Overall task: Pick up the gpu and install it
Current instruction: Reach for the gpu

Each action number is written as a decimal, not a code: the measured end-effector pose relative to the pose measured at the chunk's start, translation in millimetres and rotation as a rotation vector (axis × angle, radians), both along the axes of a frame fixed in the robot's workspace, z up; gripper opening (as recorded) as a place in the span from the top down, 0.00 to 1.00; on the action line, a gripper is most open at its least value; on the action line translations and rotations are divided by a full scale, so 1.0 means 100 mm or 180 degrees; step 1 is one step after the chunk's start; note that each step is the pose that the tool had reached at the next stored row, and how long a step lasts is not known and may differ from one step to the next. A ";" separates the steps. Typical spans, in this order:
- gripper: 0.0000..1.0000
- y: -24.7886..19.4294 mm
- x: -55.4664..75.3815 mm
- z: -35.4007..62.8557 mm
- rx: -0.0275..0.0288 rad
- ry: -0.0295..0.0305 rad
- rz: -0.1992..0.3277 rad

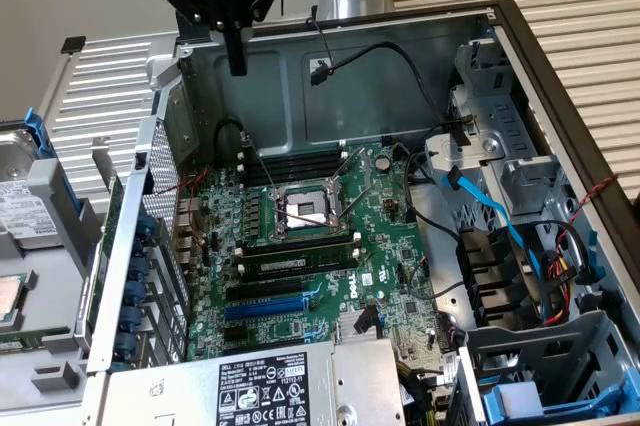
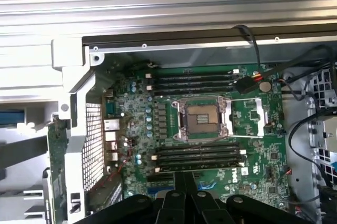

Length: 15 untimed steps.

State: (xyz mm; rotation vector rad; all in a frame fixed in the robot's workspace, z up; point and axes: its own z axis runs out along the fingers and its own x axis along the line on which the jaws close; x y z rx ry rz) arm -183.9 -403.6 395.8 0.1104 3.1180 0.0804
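Currently end effector (image 1: 236,58) fully closed, empty, above open case (image 1: 330,96); gpu (image 1: 107,246) well apart, outside case wall, exterior view's left.

In the exterior view the open case (image 1: 300,96) leaves the air above the motherboard (image 1: 400,246) free. Taking the CPU socket (image 1: 308,211) as centre, the expansion slots (image 1: 265,304) at 7 o'clock lie bare, a clear way down. Black cables (image 1: 320,68) loop at 12 to 1 o'clock. The drive cage (image 1: 520,176) and blue cable (image 1: 500,221) crowd 3 o'clock. The power supply (image 1: 260,386) blocks 6 o'clock, and the perforated rear wall (image 1: 158,196) stands at 9 o'clock. The claw (image 1: 237,66) — closed tight — hangs at 11 o'clock over the case's rim.
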 end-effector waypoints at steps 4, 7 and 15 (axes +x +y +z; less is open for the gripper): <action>0.89 -0.049 -0.15 0.008 0.0003 0.0000 0.0000; 0.89 -0.056 -0.23 0.008 0.0003 0.0000 0.0002; 0.89 -0.062 -0.31 0.008 -0.0011 0.0009 0.0011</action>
